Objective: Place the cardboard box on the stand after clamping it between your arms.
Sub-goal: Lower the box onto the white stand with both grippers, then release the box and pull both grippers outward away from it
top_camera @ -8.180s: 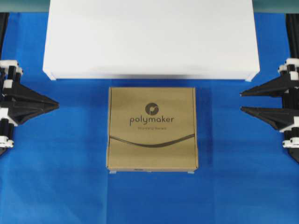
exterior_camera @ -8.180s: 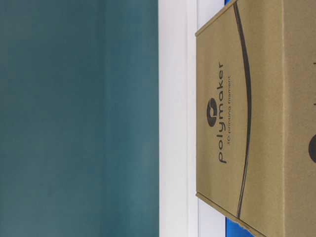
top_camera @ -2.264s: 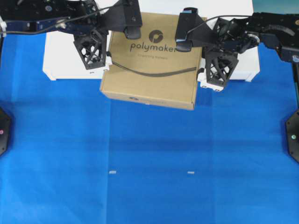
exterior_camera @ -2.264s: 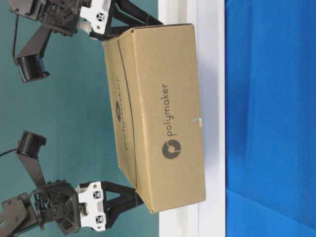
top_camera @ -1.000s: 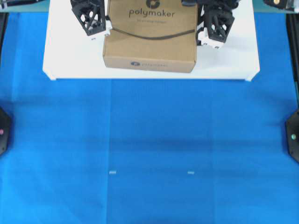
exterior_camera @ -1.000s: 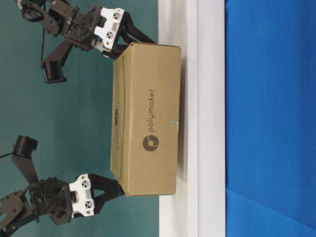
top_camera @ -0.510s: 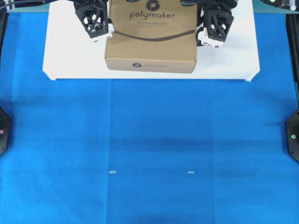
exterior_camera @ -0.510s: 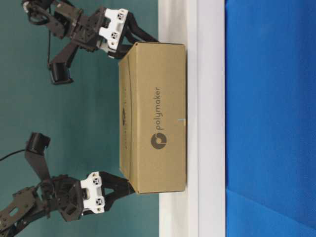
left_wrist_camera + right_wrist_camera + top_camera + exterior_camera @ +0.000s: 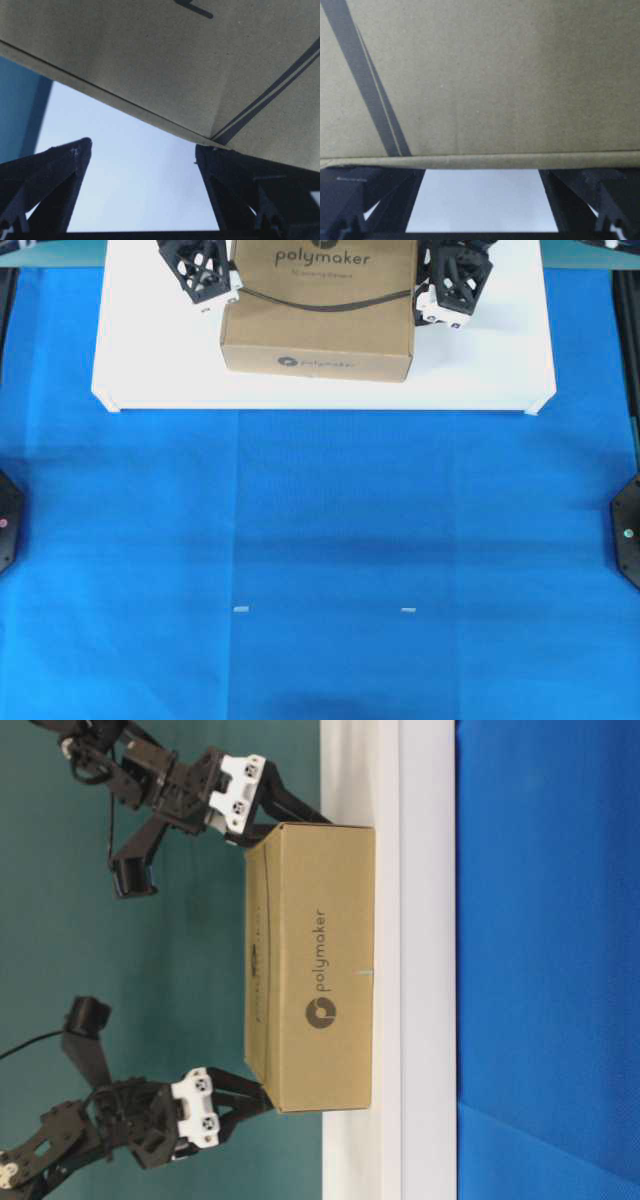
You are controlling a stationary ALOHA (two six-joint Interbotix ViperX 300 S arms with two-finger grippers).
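The brown cardboard box [image 9: 318, 310] printed "polymaker" is over the middle of the white stand [image 9: 150, 355], level, on or just above its top. My left gripper [image 9: 230, 292] is open and pushes on the box's left side. My right gripper [image 9: 422, 308] is open and pushes on its right side. The table-level view shows the box [image 9: 315, 980] held between the left gripper [image 9: 250, 1098] and right gripper [image 9: 278, 820]. In the left wrist view one finger [image 9: 240, 185] touches the box edge [image 9: 175, 60]. In the right wrist view both fingers [image 9: 370, 195] meet the box [image 9: 495, 75].
Blue cloth [image 9: 320, 540] covers the table in front of the stand, with two small white marks [image 9: 241, 609] on it. Black arm bases sit at the left edge [image 9: 5, 520] and right edge [image 9: 628, 530]. A teal wall [image 9: 150, 970] stands behind.
The box was lifted off the blue cloth between both grippers and carried over the stand. In the last half second it and both grippers shifted slightly farther back.
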